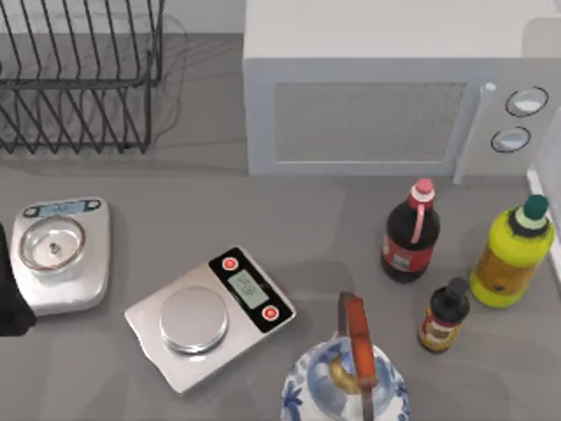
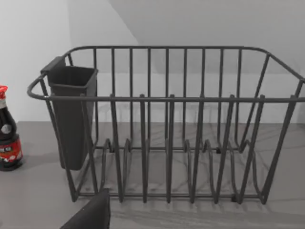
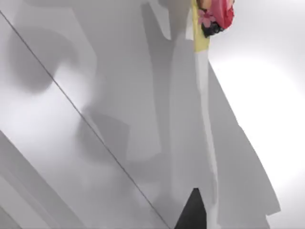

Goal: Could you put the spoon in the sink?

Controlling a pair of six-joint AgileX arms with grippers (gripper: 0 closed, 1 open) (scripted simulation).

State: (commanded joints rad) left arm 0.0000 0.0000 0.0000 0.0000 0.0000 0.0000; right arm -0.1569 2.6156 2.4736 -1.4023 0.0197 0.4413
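From above, you see the grey surface (image 1: pixel 333 228) carrying two scales (image 1: pixel 210 316) (image 1: pixel 60 253), a wire dish rack (image 1: pixel 79 74) at back left, a microwave (image 1: pixel 386 105), three bottles (image 1: pixel 409 232) (image 1: pixel 511 252) (image 1: pixel 443 316) at right and a patterned teapot (image 1: pixel 346 381) at the near edge. The left gripper (image 1: pixel 10 294) sits at the left edge; you cannot tell its jaws.

Your left wrist view adds the rack's dark cutlery holder (image 2: pixel 71 114) and the red-capped bottle beside it.

Your right wrist view gives pale panels and one dark fingertip (image 3: pixel 193 212); jaws unclear. You cannot locate the spoon or sink.
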